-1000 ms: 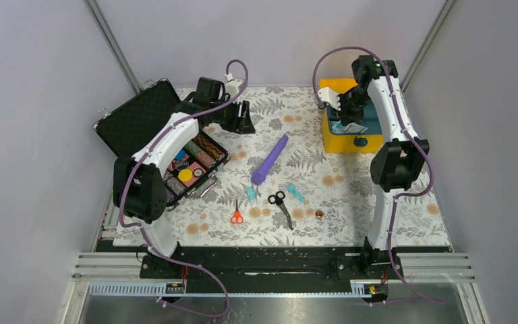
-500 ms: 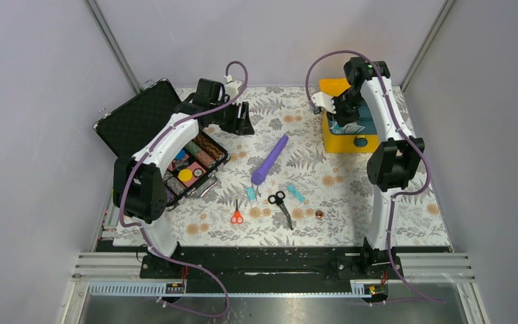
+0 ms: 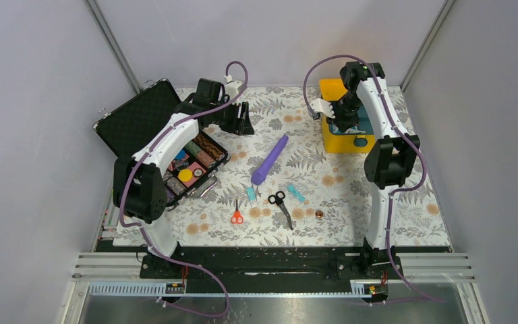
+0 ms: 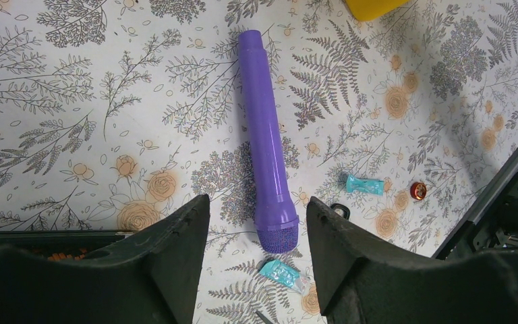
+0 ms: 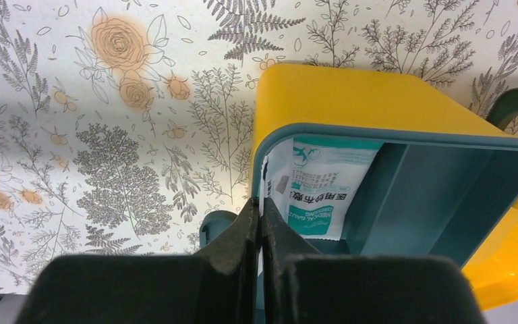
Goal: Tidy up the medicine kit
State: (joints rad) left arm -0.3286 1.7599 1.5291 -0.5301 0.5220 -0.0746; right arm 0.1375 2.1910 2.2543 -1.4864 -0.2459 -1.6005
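Medicine kit (image 5: 351, 94) sits beneath right end effector (image 5: 261, 209) — fingers together at its teal rim.

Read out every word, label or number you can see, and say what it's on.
"MEDICAL GAUZ...", in teal on the white packet standing in the medicine kit; its end is hidden.
A larger line of Chinese characters on the same packet: too unclear to quote.
Smaller print on the packet: too small to read.
No other readable text in any view.
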